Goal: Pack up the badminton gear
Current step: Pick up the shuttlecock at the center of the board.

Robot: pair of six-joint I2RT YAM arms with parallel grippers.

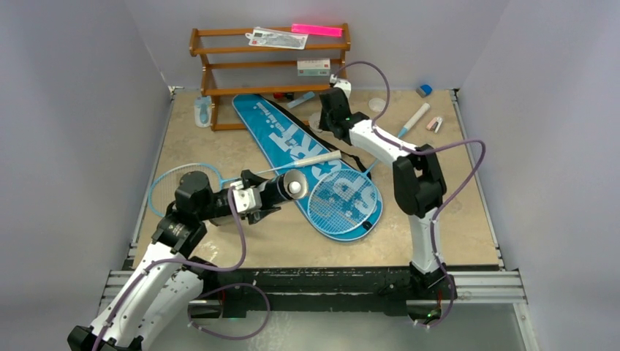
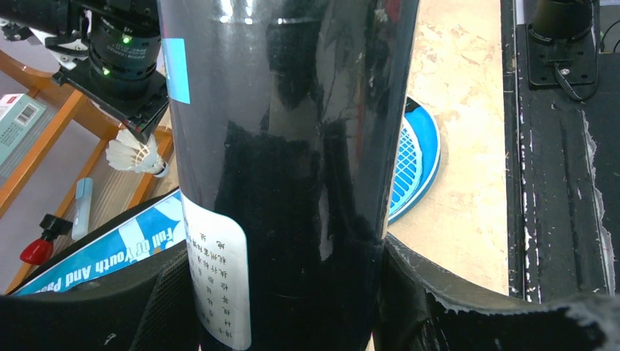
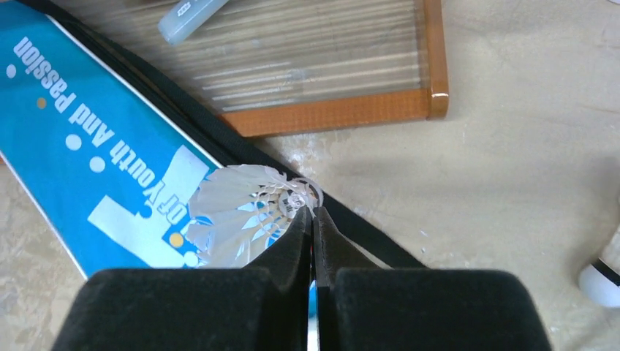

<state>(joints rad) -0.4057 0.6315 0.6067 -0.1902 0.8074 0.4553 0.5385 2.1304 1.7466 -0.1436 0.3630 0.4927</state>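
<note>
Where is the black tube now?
Top view, left of centre: the black tube is clamped in the left gripper, its mouth facing the racket on the blue bag.

the left arm folds low and reaches forward and inward, wrist level. the left gripper [image 1: 269, 194] has its jaws spread wide, with the pads [image 2: 431, 300] pressed on either side of the black tube [image 2: 292, 146]. the right arm rises from its base, bends at the elbow and stretches far out. the right gripper [image 3: 313, 213] points down, its jaws pinched together on the rim of a shuttlecock [image 3: 237, 212].
</note>
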